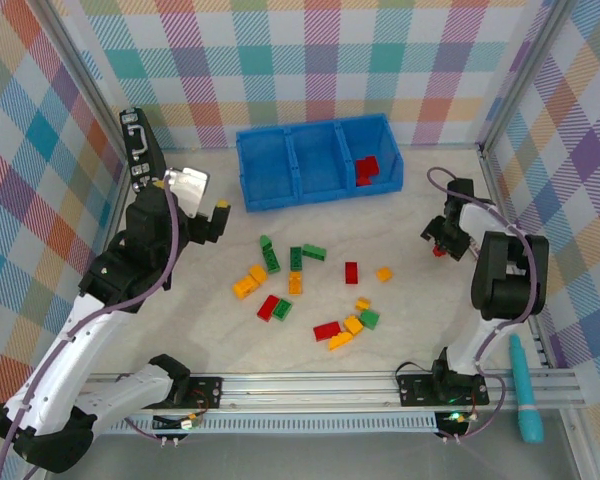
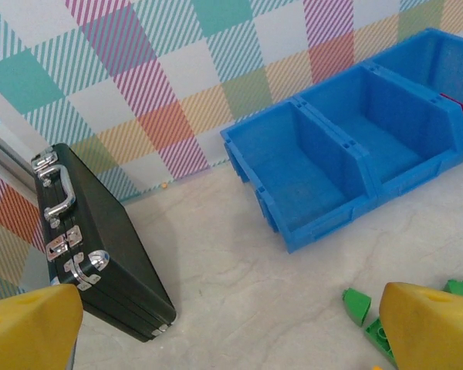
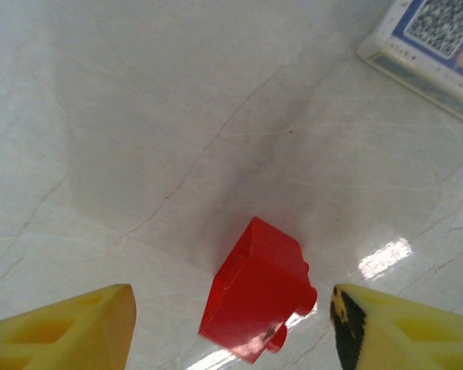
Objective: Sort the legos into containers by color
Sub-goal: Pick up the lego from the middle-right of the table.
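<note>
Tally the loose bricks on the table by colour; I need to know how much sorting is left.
Red bricks: 4, one between the right gripper fingers
Green bricks: 6, two of them end to end
Yellow-orange bricks: 7
Total: 17 loose

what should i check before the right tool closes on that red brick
1. Red brick inside the right tool: ok, a gap on each side.
2. Brick lying flat: not ok, it looks tilted, with a stud facing sideways.
3. Nothing else in the grip path: ok, only bare table around it.
4. Target known: ok, the right bin holds red bricks.
5. Left tool out of the way: ok, open, empty, over on the left.
</note>
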You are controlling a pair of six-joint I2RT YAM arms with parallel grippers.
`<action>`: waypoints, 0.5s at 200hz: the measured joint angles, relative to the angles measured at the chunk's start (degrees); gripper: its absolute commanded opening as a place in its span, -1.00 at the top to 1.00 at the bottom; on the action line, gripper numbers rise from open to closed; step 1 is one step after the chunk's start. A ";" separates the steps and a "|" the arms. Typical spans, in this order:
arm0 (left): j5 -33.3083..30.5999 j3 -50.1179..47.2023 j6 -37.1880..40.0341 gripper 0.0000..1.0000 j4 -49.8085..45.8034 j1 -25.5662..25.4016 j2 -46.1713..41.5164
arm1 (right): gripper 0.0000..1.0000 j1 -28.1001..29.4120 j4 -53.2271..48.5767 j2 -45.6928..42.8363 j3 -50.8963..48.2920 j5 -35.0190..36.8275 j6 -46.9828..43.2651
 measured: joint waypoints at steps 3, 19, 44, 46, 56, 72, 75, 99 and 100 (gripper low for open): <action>0.07 0.00 0.00 -0.98 0.00 0.02 -0.04 | -0.16 0.00 0.00 0.33 0.02 0.09 -0.04; 0.04 0.00 0.02 -0.98 -0.02 0.22 -0.31 | 0.02 -0.02 -0.02 1.88 0.09 0.33 0.24; -0.48 -0.04 0.26 -0.99 0.00 0.26 -0.94 | 0.25 -0.04 -0.13 3.04 0.15 1.09 -0.02; -0.57 -0.07 0.26 -1.00 0.00 0.26 -1.01 | 0.26 -0.02 -0.15 3.06 0.17 1.14 0.02; -0.61 -0.11 0.31 -1.00 0.00 0.33 -1.31 | 0.33 -0.02 -0.17 3.13 0.26 1.57 -0.24; -0.70 -0.13 0.44 -1.00 0.04 0.39 -1.55 | 0.42 -0.04 -0.22 3.23 0.79 2.16 -0.39; -0.76 -0.15 0.46 -1.00 0.04 0.39 -1.55 | 0.43 -0.04 -0.20 3.26 0.90 2.27 -0.57; -0.81 -0.68 0.46 -1.00 0.04 0.52 -1.42 | 0.52 -0.04 -0.35 3.34 2.10 2.56 -1.44; -0.81 -0.72 0.46 -1.00 0.04 0.55 -1.42 | 0.52 -0.04 -0.37 3.34 2.21 2.56 -1.51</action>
